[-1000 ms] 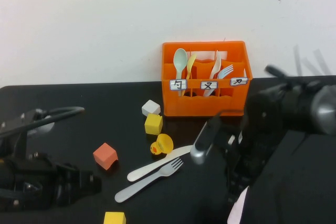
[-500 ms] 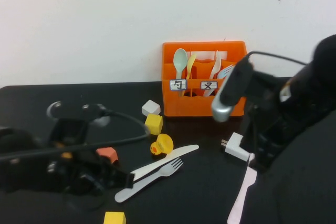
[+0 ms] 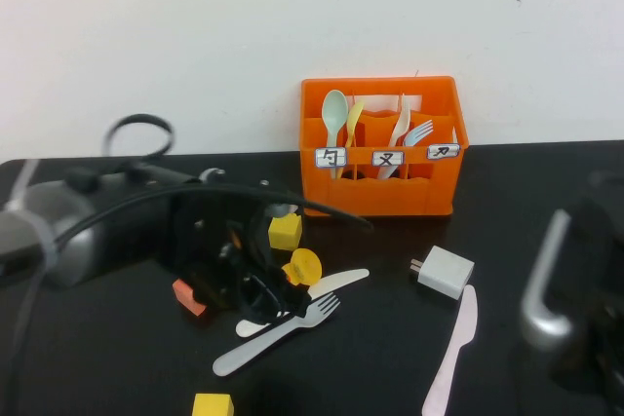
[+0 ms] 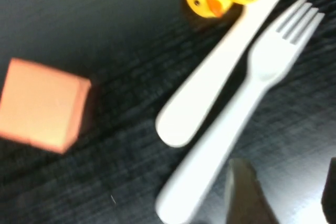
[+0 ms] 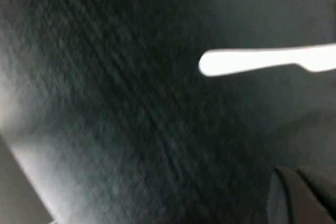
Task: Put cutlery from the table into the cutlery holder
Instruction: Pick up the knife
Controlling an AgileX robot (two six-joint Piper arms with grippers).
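black table (image 3: 390,358) carries orange crate (image 3: 380,192), cutlery, blocks, duck, charger.

The left hand (image 3: 255,291) was swung in from the table's left edge to above the fork (image 3: 278,334) and white knife (image 3: 322,288). The right hand (image 3: 585,358) was pulled back, so the charger (image 3: 441,271) and pink knife (image 3: 451,348) were uncovered.

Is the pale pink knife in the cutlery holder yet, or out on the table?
Out: pale pink knife lies flat on table, well clear of the orange cutlery holder.
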